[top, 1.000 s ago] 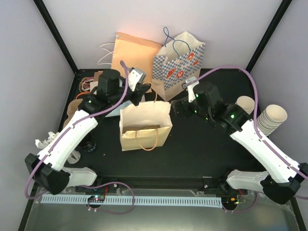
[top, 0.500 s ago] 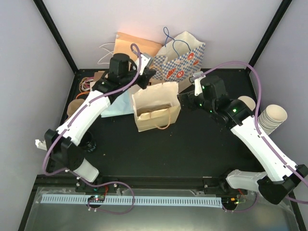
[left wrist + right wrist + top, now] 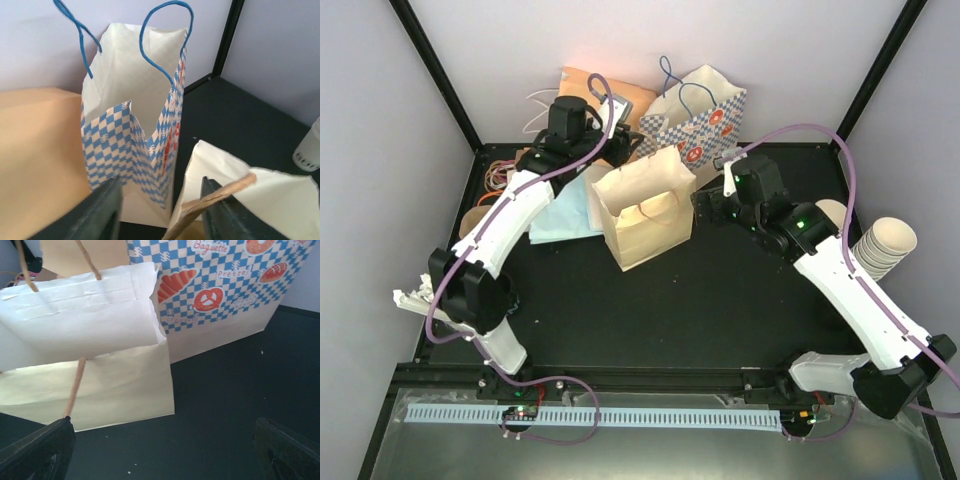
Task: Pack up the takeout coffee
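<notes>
- The cream paper bag with twisted brown handles point(image 3: 642, 215) stands upright and open-mouthed on the black table point(image 3: 740, 310), likely so a cup can go straight down into it.
- The blue-checked paper bakery bag point(image 3: 700, 125) stands just behind it, also open, apparently a spare.
- The left gripper point(image 3: 162, 212) sits at the cream bag's rim, jaws parted and pinching nothing.
- The right gripper point(image 3: 165, 445) faces the bag's side, jaws wide and empty, free to fetch.
- The takeout coffee, a small black-lidded cream cup, cannot be made out in any view, and neither gripper holds it.
</notes>
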Robot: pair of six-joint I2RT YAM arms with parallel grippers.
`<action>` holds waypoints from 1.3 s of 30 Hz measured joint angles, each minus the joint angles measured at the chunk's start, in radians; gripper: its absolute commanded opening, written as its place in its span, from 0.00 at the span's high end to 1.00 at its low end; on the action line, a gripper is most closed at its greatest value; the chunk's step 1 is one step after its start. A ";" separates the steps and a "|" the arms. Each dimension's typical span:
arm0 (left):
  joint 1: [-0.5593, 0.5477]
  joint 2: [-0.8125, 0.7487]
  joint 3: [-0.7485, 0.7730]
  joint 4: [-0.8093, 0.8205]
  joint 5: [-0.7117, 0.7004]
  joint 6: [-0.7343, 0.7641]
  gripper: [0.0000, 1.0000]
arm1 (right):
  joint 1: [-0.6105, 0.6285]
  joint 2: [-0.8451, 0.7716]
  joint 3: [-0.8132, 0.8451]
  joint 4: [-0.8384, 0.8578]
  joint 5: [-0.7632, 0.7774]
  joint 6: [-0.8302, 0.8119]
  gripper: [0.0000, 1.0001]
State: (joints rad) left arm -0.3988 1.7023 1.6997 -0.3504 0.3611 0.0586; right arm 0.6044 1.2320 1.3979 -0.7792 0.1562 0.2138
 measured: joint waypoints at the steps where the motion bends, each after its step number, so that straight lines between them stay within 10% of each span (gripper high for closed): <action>1: 0.000 -0.001 0.000 -0.001 -0.003 0.001 0.41 | 0.000 0.004 0.000 -0.001 0.010 0.006 0.00; 13: 0.002 -0.306 -0.175 -0.026 -0.071 -0.058 0.01 | 0.000 0.037 0.015 -0.031 0.121 0.089 0.00; 23: 0.005 -0.640 -0.494 -0.046 -0.167 -0.108 0.01 | -0.003 0.027 0.013 -0.031 0.122 0.122 0.00; 39: 0.006 -0.608 -0.462 -0.173 -0.205 -0.144 0.01 | -0.004 0.198 0.153 -0.103 -0.011 0.107 0.02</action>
State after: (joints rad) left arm -0.3927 1.0939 1.2381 -0.5236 0.1558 -0.0853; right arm 0.6003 1.4303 1.5509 -0.8822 0.1448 0.3206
